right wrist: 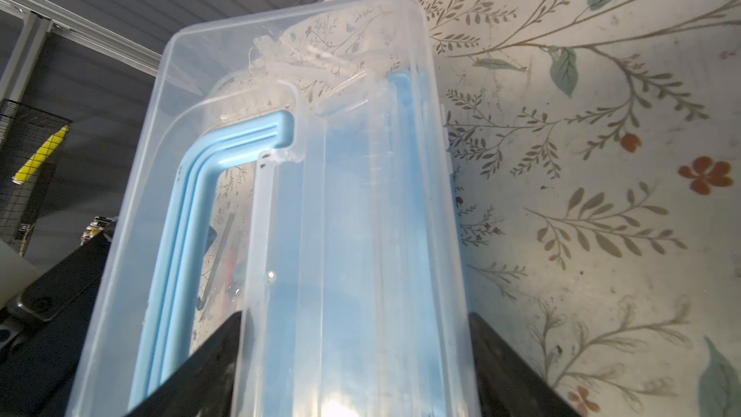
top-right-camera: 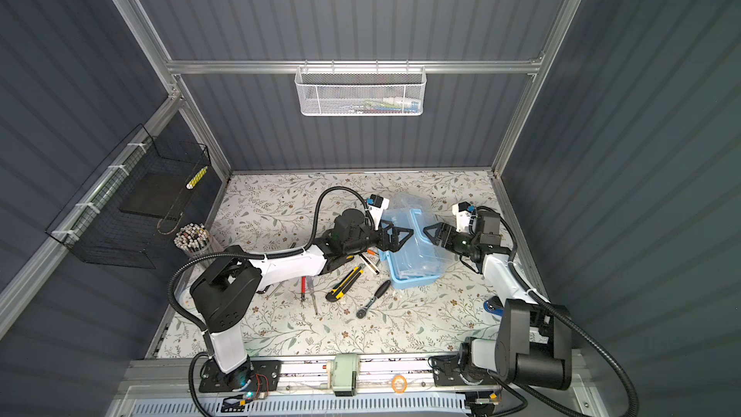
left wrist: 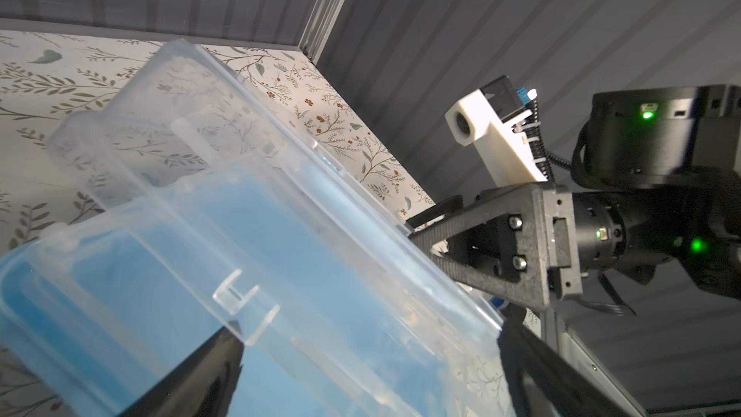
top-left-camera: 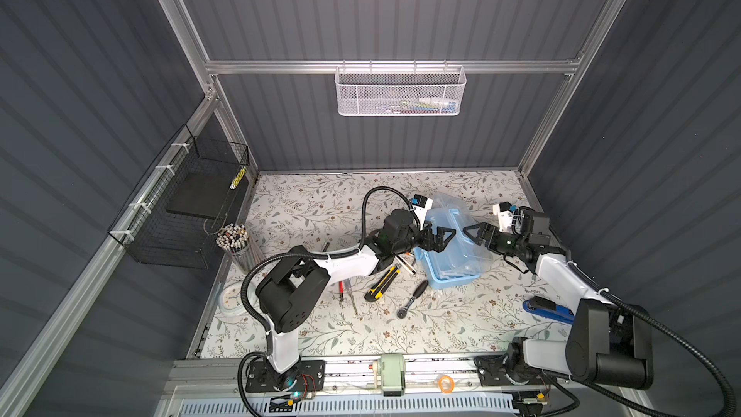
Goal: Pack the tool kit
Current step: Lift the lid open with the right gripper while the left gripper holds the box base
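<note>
Flanking the box (top-left-camera: 453, 280) across its width, the left claw (top-left-camera: 441, 235) was spread; whether the right claw (top-left-camera: 471, 232) was clamped could not be told.

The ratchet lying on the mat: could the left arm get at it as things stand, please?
Probably yes: the ratchet lies uncovered on open mat in front of the box, and the left gripper, fingers open, is close by with nothing between.
</note>
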